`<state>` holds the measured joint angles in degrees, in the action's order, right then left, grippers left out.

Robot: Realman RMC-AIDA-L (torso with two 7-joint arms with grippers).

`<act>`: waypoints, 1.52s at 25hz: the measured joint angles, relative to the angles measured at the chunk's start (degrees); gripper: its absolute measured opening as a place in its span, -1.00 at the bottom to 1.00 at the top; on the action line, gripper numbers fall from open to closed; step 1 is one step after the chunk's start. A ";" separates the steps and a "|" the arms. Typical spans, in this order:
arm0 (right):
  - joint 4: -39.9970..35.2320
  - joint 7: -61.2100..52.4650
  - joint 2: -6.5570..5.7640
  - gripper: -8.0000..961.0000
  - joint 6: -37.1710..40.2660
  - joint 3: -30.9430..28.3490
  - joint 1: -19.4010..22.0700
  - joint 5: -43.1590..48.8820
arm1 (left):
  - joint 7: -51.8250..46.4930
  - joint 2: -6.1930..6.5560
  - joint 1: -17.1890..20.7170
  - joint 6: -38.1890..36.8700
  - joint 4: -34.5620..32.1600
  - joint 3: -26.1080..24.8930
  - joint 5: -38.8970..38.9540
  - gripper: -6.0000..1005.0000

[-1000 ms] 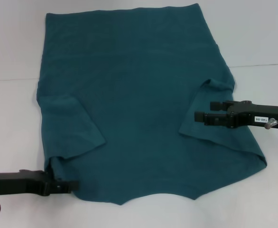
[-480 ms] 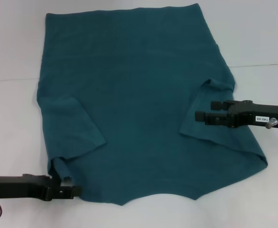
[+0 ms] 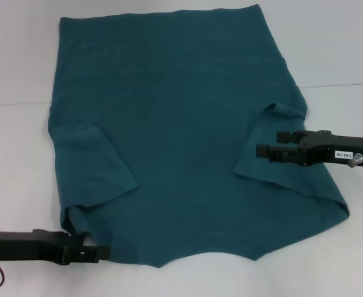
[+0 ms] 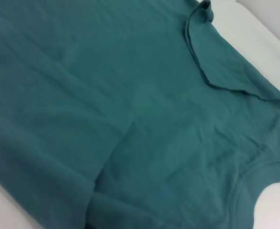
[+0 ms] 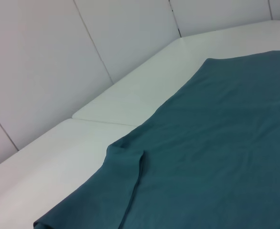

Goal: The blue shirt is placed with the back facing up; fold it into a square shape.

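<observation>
- The blue shirt (image 3: 181, 136) lies flat, back up, on the white worktop (image 3: 330, 43) — both sleeves folded inward.
- Left gripper (image 3: 98, 253) sits at the shirt's near-left shoulder corner, probably to pinch it; grip unclear.
- Right gripper (image 3: 263, 151) hovers over the right sleeve; open.

It looked like a bare test room: a plain white table (image 3: 330, 55) stood against a wall (image 5: 59, 62) of blank pale panels.
</observation>
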<state>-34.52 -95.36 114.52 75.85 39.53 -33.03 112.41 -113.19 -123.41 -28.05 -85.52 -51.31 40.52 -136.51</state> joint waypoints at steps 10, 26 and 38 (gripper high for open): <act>-0.11 0.00 0.10 0.94 0.01 -0.21 0.29 0.00 | -0.41 0.18 -0.37 0.56 0.26 0.00 -0.07 0.75; -0.12 0.00 0.11 0.94 0.10 -1.16 0.42 0.00 | -5.29 0.73 -1.45 4.40 -0.23 -0.34 -2.94 0.75; -0.19 0.06 0.09 0.94 0.09 -2.10 0.44 0.00 | -7.23 0.82 -1.57 6.94 -0.29 -0.25 -2.97 0.75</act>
<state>-34.72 -95.30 114.61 75.94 37.44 -32.58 112.41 -120.41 -122.59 -29.61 -78.58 -51.59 40.27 -139.48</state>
